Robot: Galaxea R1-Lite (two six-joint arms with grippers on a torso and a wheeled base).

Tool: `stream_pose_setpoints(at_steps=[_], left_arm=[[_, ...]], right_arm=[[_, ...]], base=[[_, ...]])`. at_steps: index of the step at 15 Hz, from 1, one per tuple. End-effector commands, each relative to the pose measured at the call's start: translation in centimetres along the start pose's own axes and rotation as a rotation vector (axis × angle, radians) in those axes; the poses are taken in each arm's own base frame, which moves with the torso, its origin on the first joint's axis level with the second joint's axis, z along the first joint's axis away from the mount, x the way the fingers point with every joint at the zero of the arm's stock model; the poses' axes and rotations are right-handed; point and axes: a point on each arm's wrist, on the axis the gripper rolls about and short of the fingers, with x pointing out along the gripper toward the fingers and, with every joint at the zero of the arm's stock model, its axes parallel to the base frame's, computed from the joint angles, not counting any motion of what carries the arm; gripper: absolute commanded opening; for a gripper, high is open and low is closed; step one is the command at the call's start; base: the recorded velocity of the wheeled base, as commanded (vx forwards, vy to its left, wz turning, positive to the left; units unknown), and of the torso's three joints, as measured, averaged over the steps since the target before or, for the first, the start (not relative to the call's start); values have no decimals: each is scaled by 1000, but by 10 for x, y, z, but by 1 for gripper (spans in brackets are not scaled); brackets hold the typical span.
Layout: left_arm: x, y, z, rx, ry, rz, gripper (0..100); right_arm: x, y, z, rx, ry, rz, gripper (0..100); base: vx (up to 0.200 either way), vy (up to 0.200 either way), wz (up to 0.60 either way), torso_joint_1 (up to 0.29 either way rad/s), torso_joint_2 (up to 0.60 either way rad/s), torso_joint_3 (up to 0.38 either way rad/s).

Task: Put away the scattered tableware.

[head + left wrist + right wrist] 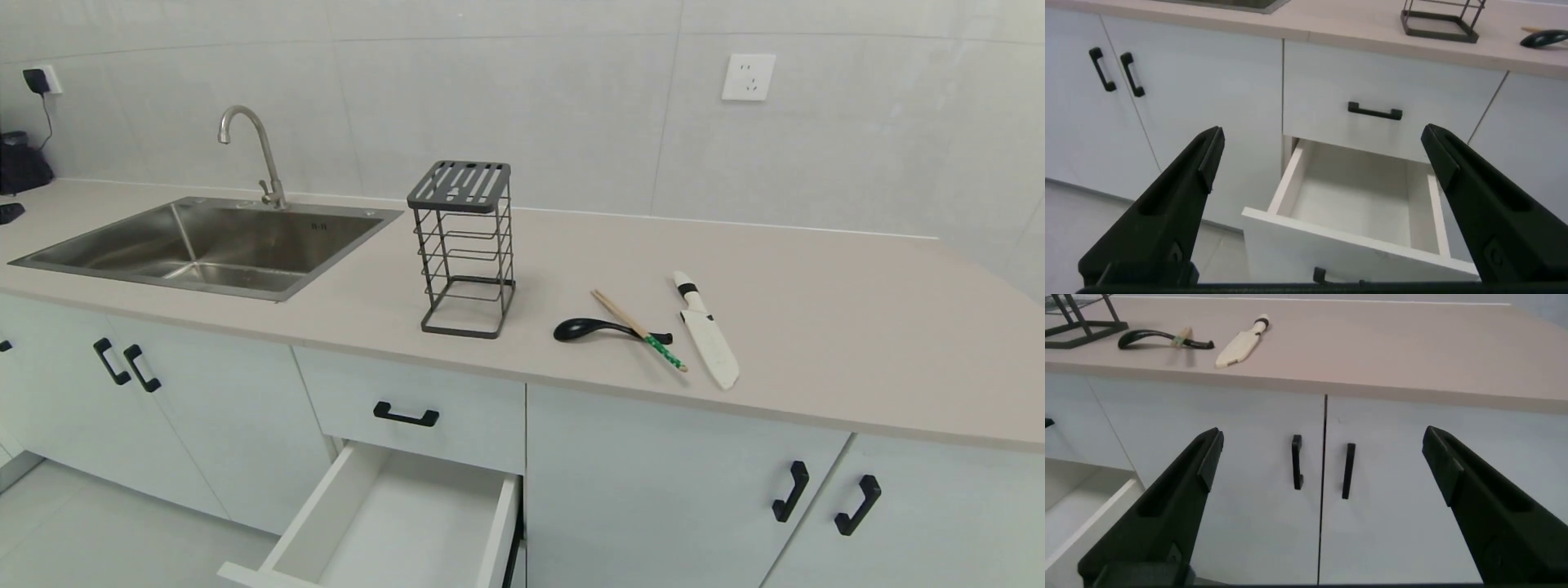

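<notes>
Knife [1241,348] lies on counter [1413,343], well beyond right gripper's [1321,439] parted jaws.

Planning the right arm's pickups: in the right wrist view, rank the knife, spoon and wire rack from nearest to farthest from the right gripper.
1. The knife, on the counter, nearest the right gripper.
2. The spoon, next along the counter.
3. The wire rack, farthest, past the spoon.
</notes>
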Motion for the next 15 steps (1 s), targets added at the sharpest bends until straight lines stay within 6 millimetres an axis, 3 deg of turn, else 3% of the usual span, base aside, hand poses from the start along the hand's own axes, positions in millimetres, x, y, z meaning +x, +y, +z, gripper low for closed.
stream_pose_setpoints(at_steps=[1, 4, 11, 15], left_arm=[[0, 0, 0, 0, 2, 1, 100], [0, 0, 0, 0, 2, 1, 100], [0, 0, 0, 0, 2, 1, 100], [0, 0, 0, 0, 2, 1, 100]], right_arm=[[0, 0, 0, -1, 1, 1, 100], [0, 0, 0, -1, 1, 1, 100], [0, 0, 0, -4, 1, -15, 100], [0, 0, 0, -2, 1, -15, 100]], base=[[0, 0, 0, 217, -496, -281], [0, 0, 0, 149, -338, -186], [0, 0, 0, 11, -24, -13], [0, 0, 0, 276, -44, 220]])
